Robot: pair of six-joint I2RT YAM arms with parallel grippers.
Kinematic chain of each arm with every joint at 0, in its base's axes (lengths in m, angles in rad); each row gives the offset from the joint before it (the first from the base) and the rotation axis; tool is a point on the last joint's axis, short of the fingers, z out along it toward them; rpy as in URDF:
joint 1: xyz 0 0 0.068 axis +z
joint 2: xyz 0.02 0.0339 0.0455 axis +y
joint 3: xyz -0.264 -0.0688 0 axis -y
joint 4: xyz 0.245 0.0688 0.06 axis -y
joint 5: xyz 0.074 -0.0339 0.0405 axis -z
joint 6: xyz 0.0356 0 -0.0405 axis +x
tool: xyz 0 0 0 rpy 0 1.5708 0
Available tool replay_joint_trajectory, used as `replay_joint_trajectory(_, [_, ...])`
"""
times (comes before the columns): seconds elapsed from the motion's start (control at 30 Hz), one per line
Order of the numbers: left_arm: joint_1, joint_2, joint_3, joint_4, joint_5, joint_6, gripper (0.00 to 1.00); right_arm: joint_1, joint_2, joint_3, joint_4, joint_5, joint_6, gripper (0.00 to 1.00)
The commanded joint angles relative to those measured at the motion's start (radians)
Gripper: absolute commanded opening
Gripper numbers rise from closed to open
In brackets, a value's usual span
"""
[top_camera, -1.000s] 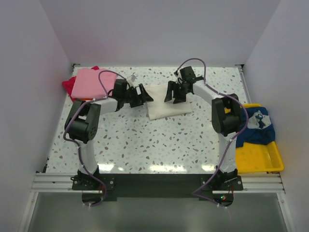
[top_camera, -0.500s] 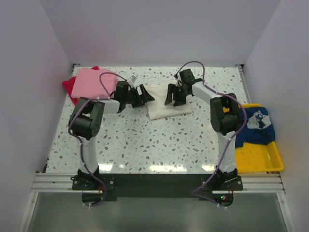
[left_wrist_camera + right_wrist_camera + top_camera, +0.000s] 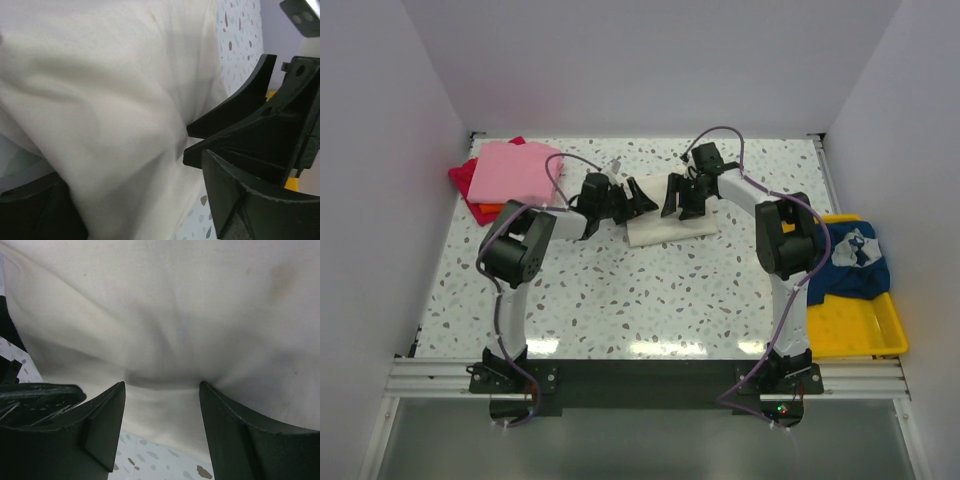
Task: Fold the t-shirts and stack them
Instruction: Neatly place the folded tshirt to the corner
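The cream t-shirt (image 3: 670,220) lies folded at the table's far middle and fills both wrist views (image 3: 110,85) (image 3: 165,310). My left gripper (image 3: 636,199) stands open at its left edge, cloth bunched between the wide jaws (image 3: 130,170). Open as well, my right gripper (image 3: 682,198) presses its fingertips (image 3: 115,395) down into the cloth, which dents between them (image 3: 162,385). A pink t-shirt (image 3: 512,170) tops a pile over red (image 3: 460,176) and orange (image 3: 487,211) ones at the far left. The navy t-shirt (image 3: 850,262) lies crumpled at the right.
The yellow tray (image 3: 855,325) sits at the table's right edge under the navy shirt. White walls close in the table on three sides. In the left wrist view the right gripper's black fingers (image 3: 235,105) stand close beside my own right finger (image 3: 240,200).
The left gripper has slid right from beside the cream shirt onto its left edge, and the cloth looks about as wide as before. The right gripper moved slightly and stays on the cloth.
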Motion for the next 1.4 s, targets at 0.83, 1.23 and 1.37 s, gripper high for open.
replay_joint_trajectory(0.83, [0.084,0.173,0.720,-1.219,-0.422,0.677,0.00,-0.005,-0.127,-0.027,-0.107,0.036,-0.061,0.66])
replay_joint_trajectory(1.23, [0.085,0.080,0.775,-1.297,-0.816,0.898,0.00,-0.006,-0.150,-0.070,-0.104,0.001,-0.053,0.66])
replay_joint_trajectory(1.37, [0.085,0.062,0.817,-1.291,-0.905,0.966,0.00,-0.006,-0.153,-0.081,-0.107,-0.005,-0.057,0.66])
